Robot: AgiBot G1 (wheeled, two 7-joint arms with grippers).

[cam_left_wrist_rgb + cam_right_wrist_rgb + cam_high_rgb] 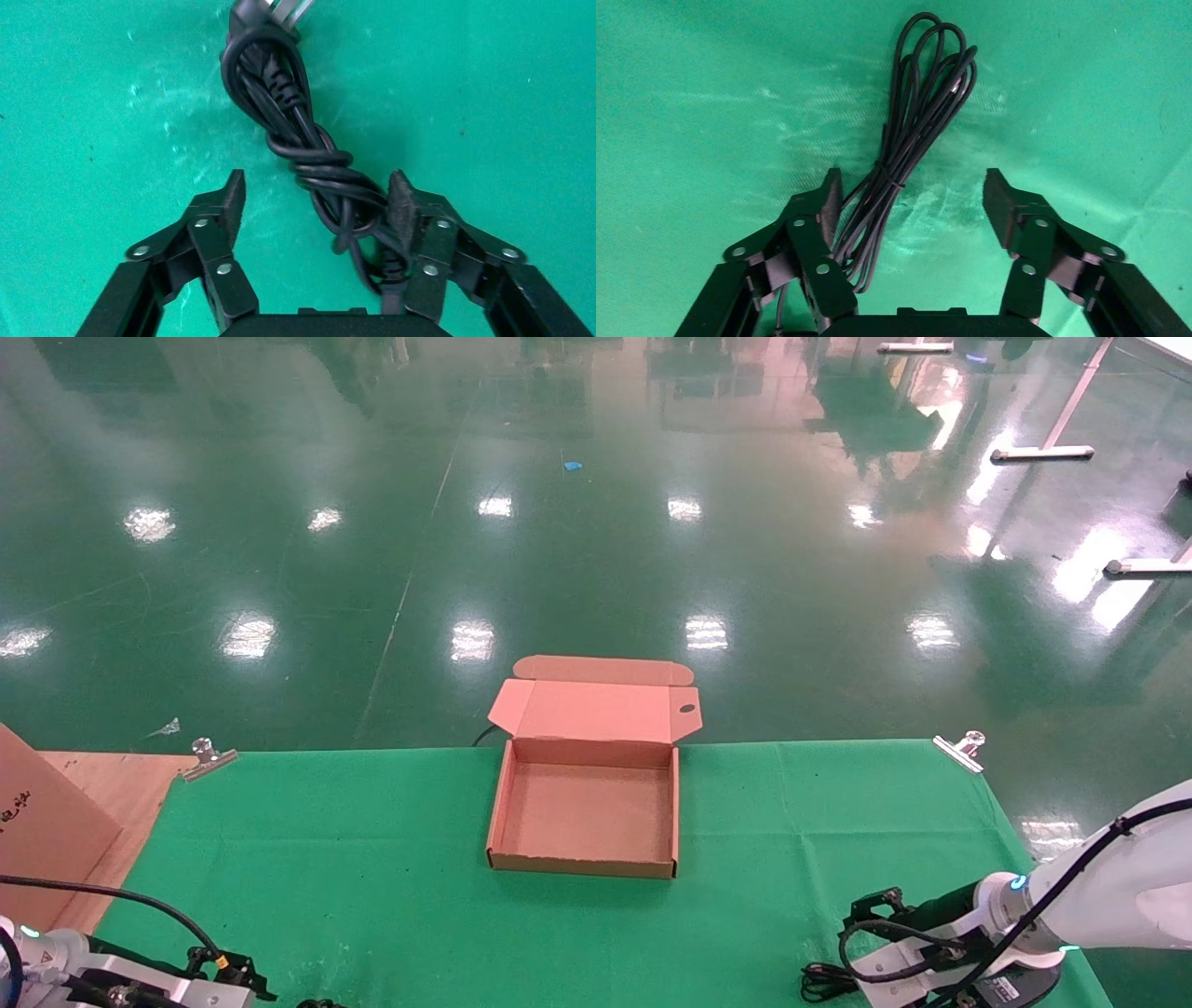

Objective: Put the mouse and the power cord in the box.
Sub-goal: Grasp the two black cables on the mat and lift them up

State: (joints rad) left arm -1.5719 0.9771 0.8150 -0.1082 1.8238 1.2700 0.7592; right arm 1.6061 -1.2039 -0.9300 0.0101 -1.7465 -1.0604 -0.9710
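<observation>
The box (509, 803) lies open and empty mid-table on the green cloth, its lid (596, 710) folded back. The power cord (295, 119), a thick black twisted bundle with its plug end farthest from the wrist, lies on the cloth. My left gripper (316, 182) is open astride the cord's near end, which rests against one finger (402, 207). My right gripper (912, 179) is open over a tied bundle of thin black cable (916, 119), which runs past one finger (828, 203). The mouse itself is out of view. Both arms sit low at the table's front, left (112, 980) and right (1071, 896).
A larger brown carton (37, 822) stands at the left on a wooden board (121, 784). Metal clips (209, 756) (964, 749) hold the cloth at its far corners. The far table edge runs just behind the box, with green floor beyond.
</observation>
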